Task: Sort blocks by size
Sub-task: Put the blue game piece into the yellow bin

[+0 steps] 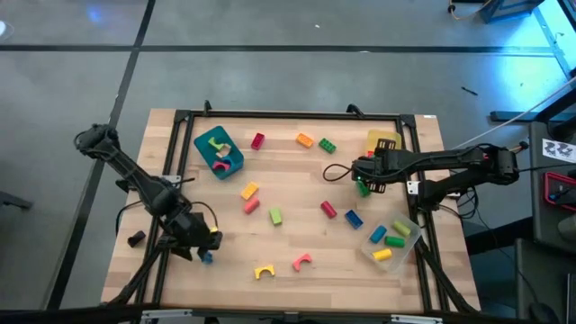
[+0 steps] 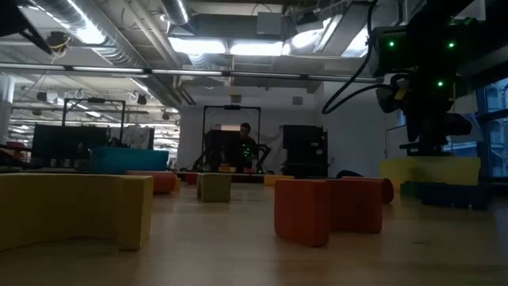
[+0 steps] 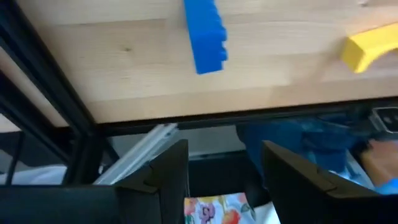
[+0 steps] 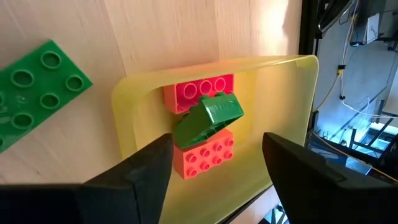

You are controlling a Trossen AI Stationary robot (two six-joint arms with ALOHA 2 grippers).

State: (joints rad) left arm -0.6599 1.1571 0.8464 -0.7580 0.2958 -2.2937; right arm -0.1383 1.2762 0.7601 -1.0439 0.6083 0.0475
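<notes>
**Mia:** Where do the blocks sit on the table [image 1: 288,288]?

**Tom:** All over it. The yellow tray [image 4: 280,81] is at two o'clock, the teal tray [image 1: 203,144] at ten and the clear tray [image 1: 409,236] at four. The right gripper [image 4: 216,146] hangs over the yellow tray with its fingers apart and nothing in them. The left gripper [image 3: 224,168] waits at eight o'clock, over the table top, fingers apart too, holding nothing.

**Mia:** Which block is biggest?

**Tom:** The flat green brick [image 4: 37,93], just at nine o'clock of the yellow tray. It looks hard and light. I would pinch its two long smooth sides, not the bumpy top.

**Mia:** And in the tray?

**Tom:** A pink brick [image 4: 199,90] and an orange brick [image 4: 205,158], with a green piece [image 4: 208,117] lying tilted on top. It could slide off.

**Mia:** Smaller ones?

**Tom:** The blue block [image 3: 205,34] near the left gripper, then the yellow arch [image 3: 367,46]. They look slippery, so I think you should squeeze the flat sides
</notes>
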